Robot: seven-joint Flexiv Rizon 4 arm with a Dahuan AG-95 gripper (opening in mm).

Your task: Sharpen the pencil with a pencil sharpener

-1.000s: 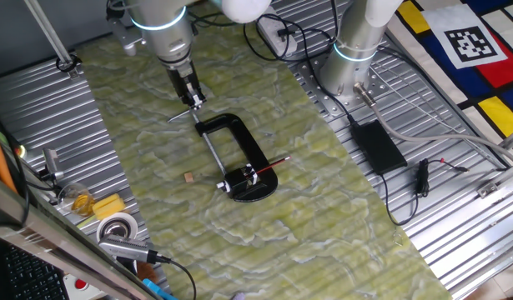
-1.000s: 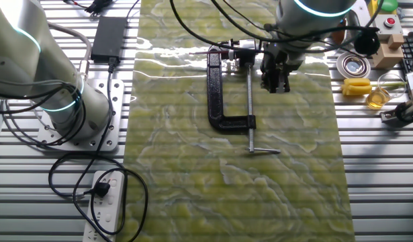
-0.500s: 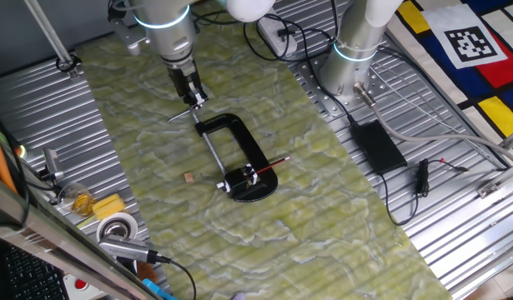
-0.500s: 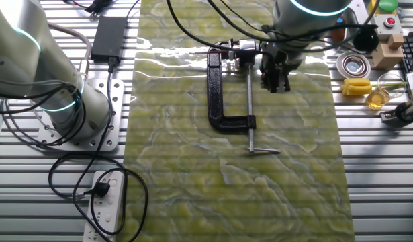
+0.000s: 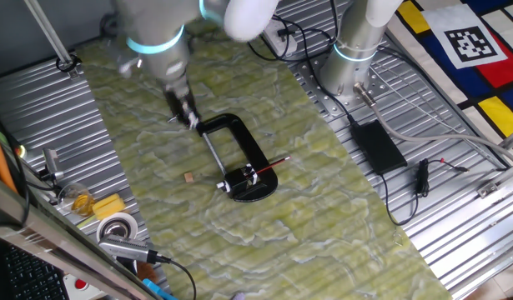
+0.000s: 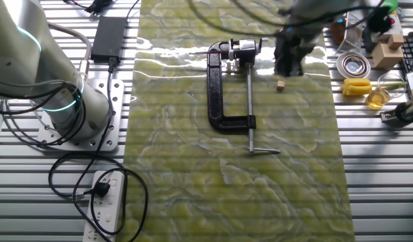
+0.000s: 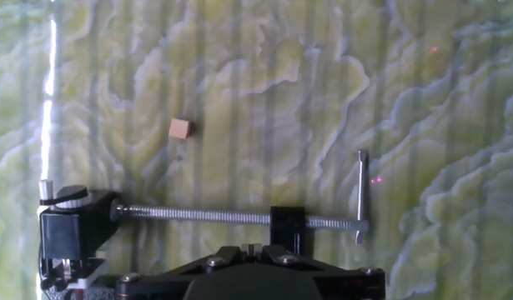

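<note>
The red pencil [image 5: 274, 162] lies with one end in the pencil sharpener [image 5: 242, 177], a small black block on the black oval plate [image 5: 260, 190]. The sharpener also shows in the other fixed view [image 6: 243, 48] and at the lower left of the hand view [image 7: 64, 234]. The pencil is out of the hand view. My gripper [image 5: 184, 113] is blurred and hovers over the far end of the black C-clamp [image 5: 237, 137], well apart from the sharpener. Its fingers look shut and empty in the hand view [image 7: 250, 248]. It also shows in the other fixed view [image 6: 287, 64].
The C-clamp's silver screw [image 7: 198, 215] presses on the sharpener, with its handle bar [image 7: 361, 196] at the other end. A small wooden cube [image 7: 179, 127] lies on the green mat beside it. Tape, a yellow block and tools [image 5: 106, 217] crowd the table's edge.
The arm has swung sideways, away from the clamp's screw. The gripper is blurred with motion and has uncovered the wooden cube in the other fixed view. The pencil and sharpener have not moved.
</note>
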